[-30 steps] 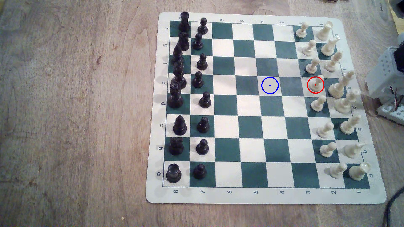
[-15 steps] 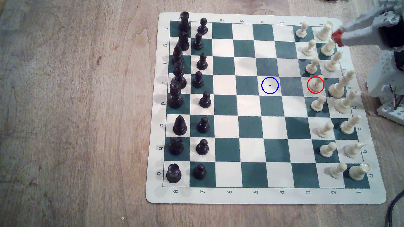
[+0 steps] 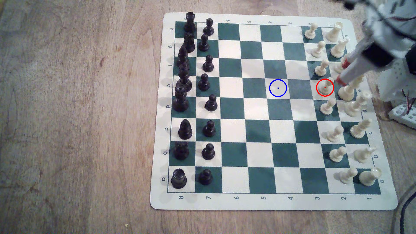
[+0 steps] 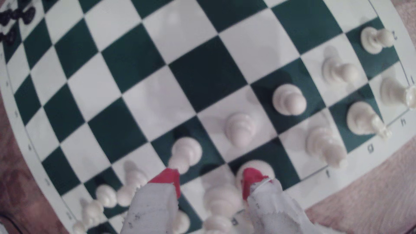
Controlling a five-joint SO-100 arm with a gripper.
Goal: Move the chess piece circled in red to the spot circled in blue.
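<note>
The fingers [image 3: 341,70] are reaching in over the white back rank from the exterior view's right, their red tips [image 3: 344,63] hanging above the cream pieces near the board's edge. In the wrist view the two white fingers [image 4: 210,183], each capped in red, are standing spread apart with a clear gap between them and nothing pinched there.

The pawn circled in red [image 3: 325,86] is standing upright on its light square in the pawn row, just beyond the lower red tip toward the middle of the board; it is near that tip but not between the fingers, and whether the tip is above it or level with it cannot be told. In the wrist view the same pawn [image 4: 240,128] is lying ahead of the open gap, a little to one side of its line, with a neighbouring pawn [image 4: 185,153] sitting right at one red tip and a taller cream piece [image 4: 255,167] partly hidden under the other.

The spot circled in blue [image 3: 278,88] is sitting on a light square in the same row of the chessboard [image 3: 272,202], two squares farther from the fingers than the pawn, with one dark green square between them. The black pieces [image 3: 208,65] are lining the far side of the board, well apart from the fingers. The board is lying flat on the wooden tabletop [image 3: 78,117].
</note>
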